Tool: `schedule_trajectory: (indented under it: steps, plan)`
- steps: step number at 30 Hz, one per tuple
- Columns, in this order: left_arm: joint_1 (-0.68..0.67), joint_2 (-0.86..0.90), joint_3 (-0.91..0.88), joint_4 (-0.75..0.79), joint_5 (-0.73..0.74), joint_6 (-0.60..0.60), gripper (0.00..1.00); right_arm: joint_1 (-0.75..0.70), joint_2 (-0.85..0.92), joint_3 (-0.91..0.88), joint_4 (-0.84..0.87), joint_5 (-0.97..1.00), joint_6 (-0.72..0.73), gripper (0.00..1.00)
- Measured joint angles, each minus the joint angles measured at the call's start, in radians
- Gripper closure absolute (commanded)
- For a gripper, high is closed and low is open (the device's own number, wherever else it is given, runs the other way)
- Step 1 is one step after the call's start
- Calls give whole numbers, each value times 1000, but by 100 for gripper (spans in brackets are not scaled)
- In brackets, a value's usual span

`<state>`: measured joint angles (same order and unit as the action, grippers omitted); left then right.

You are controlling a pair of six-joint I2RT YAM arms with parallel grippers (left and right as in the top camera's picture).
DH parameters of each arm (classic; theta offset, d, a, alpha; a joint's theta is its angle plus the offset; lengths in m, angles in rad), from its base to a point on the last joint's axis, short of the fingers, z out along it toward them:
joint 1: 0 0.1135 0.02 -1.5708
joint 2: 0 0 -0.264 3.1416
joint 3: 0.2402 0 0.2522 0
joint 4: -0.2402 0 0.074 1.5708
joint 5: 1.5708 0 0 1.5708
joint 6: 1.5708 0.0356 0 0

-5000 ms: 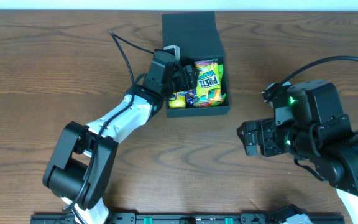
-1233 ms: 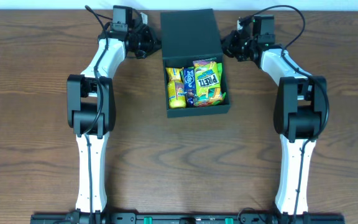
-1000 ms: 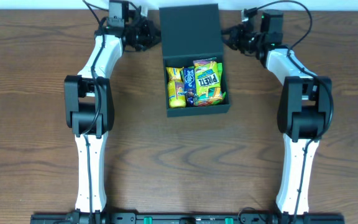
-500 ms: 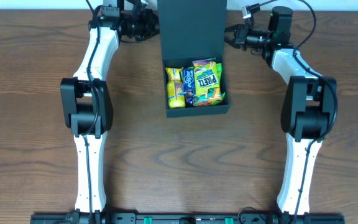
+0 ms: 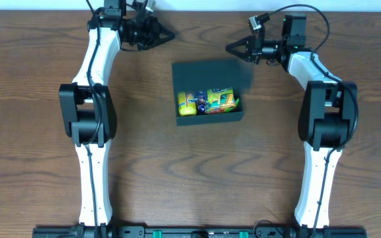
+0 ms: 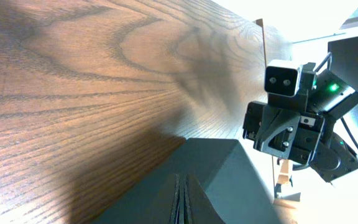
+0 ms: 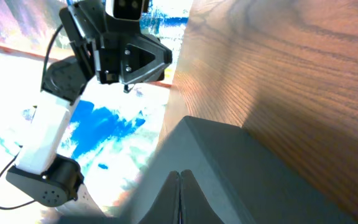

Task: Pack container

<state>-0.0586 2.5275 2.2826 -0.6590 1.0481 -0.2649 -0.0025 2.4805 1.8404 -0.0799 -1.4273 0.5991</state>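
The container (image 5: 209, 118) is a black box in the middle of the table. Its flap lid (image 5: 210, 76) leans forward over the back half of the box. Colourful snack packets (image 5: 207, 101) show in the uncovered front part. My left gripper (image 5: 170, 35) is shut and empty, behind the box's back left corner and apart from the lid. My right gripper (image 5: 229, 47) is also shut and empty, just behind the back right corner. The left wrist view shows the right gripper (image 6: 180, 198) across the lid (image 6: 229, 171). The right wrist view shows the left arm's wrist across the lid (image 7: 241, 168).
Bare brown wood surrounds the box. The two arms reach along the left and right sides up to the table's far edge (image 5: 204, 9). Each wrist camera sees the other arm's wrist (image 6: 294, 118) (image 7: 120, 50) across the lid.
The lid stood upright half a second ago; it has now tipped forward over the box. Both shut grippers stay behind it, the right one shifted left and slightly nearer.
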Motion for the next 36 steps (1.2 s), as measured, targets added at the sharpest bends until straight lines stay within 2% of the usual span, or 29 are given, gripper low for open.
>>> schedule_trajectory:
  steps: [5, 9, 14, 23, 30, 36]
  plan:
    - [0, -40, 0, -76, -37, 31, 94, 2, 0, 1, -55, 81, -10, 98]
    - [0, -115, 0, -188, -152, 107, 94, 2, -7, 1, -111, 210, -23, 98]
    - [0, -247, 0, -303, -276, 201, 94, 2, -96, 0, -279, 391, -103, 98]
    - [0, -494, 4, -566, -369, 375, 94, 8, -449, 4, -644, 665, -316, 98]
    - [0, -611, 4, -755, -383, 476, 94, 79, -688, 6, -884, 874, -378, 98]
    - [0, -794, -95, -756, -379, 515, 94, 238, -903, 6, -1103, 1093, -403, 99]
